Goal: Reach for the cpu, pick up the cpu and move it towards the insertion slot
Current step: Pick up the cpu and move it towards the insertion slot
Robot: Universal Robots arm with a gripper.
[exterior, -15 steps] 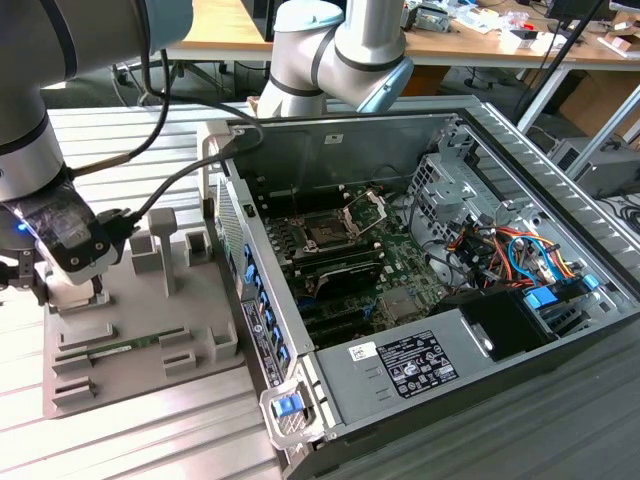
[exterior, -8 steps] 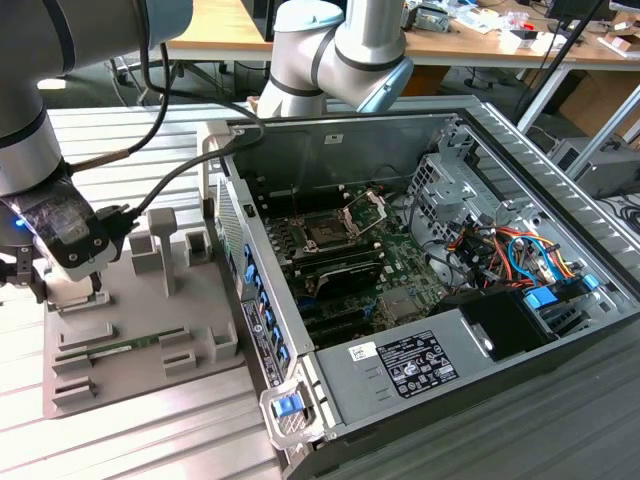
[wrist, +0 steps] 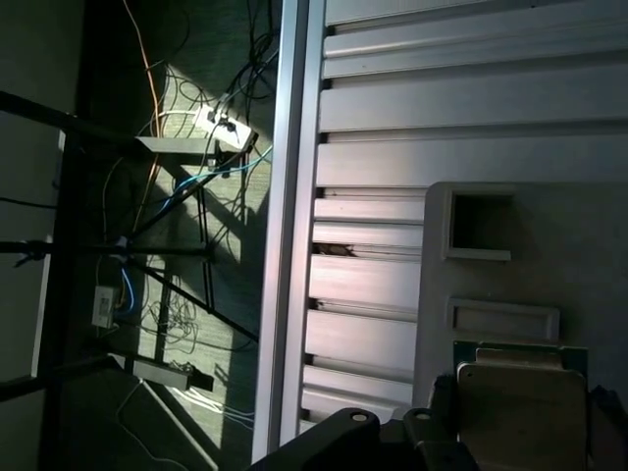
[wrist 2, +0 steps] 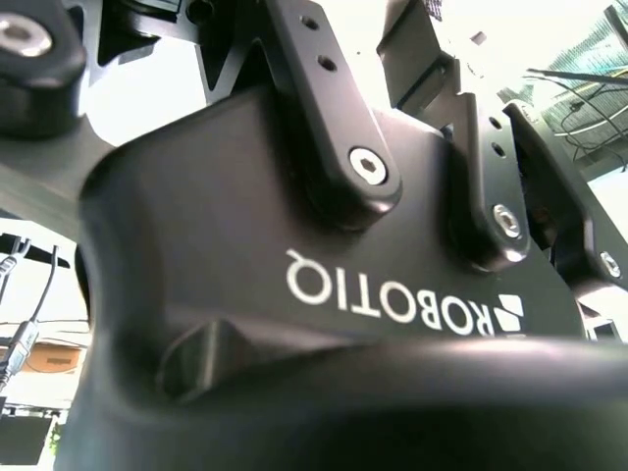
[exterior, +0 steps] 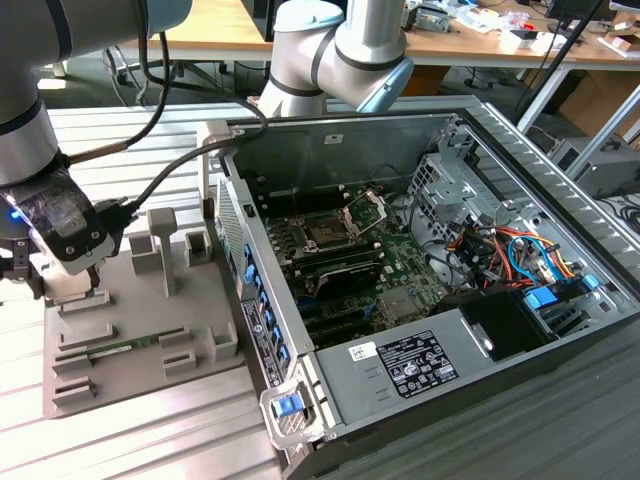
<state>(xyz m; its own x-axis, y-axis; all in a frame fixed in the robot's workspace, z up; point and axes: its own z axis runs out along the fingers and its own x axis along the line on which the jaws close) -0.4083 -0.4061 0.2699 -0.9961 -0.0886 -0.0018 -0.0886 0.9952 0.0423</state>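
In the first wrist view the cpu [wrist: 520, 392], a thin square chip with a pale silver-beige top and a green edge, is held above the grey tray [wrist: 589, 226]. My gripper [wrist: 522, 427] is shut on it, a dark finger [wrist: 439, 417] pressed against each of two opposite edges. In the exterior view my gripper [exterior: 22, 280] hangs low over the tray's [exterior: 140, 345] far corner at the exterior view's left. The insertion slot [exterior: 325, 233] sits on the green motherboard inside the open computer case, its metal load plate [exterior: 365, 210] hinged up.
The case wall [exterior: 255, 290] stands between the tray and the motherboard. Upright grey posts [exterior: 162, 245] rise from the tray. Drive cages and bundled cables [exterior: 500, 250] fill the case's right side. A second arm [exterior: 340, 50] leans over the case's back.
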